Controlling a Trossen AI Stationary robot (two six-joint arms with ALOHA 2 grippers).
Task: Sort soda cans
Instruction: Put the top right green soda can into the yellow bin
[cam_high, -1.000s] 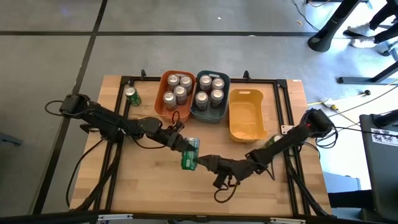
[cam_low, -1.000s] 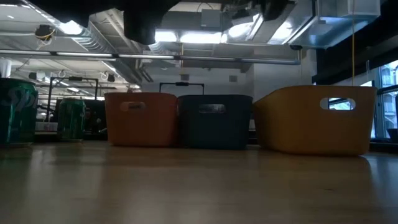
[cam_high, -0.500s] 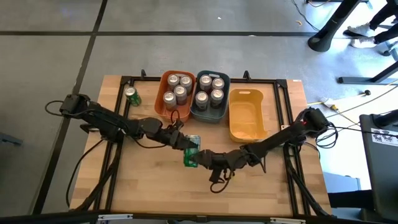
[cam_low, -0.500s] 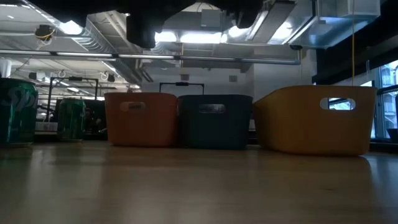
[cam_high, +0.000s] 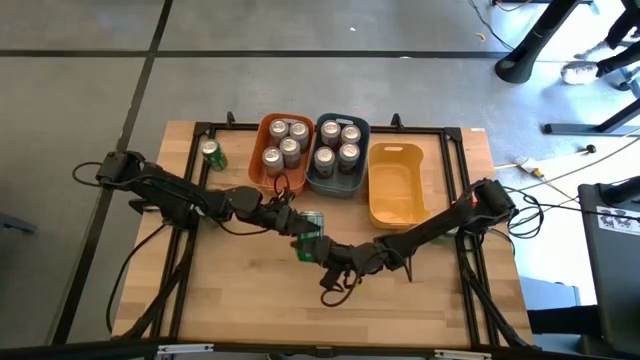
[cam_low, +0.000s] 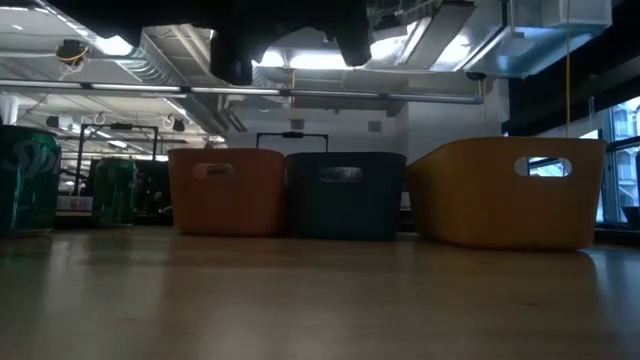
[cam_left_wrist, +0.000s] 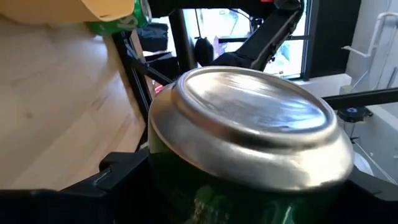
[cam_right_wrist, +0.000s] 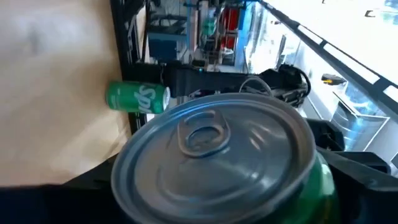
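White script lettering shows on a green soda can (cam_right_wrist: 137, 98) standing at the edge of the table (cam_right_wrist: 56, 93) in the right wrist view; only "Sp" can be made out. In the low view another green can (cam_low: 27, 180) at the far left carries pale letters that read "Sp" before the edge cuts them off. Nothing else bears readable text

Orange bin (cam_high: 265, 140), grey-blue bin (cam_high: 362, 170) and yellow bin (cam_high: 395, 190) stand, seemingly touching, on the wooden table (cam_high: 240, 290).
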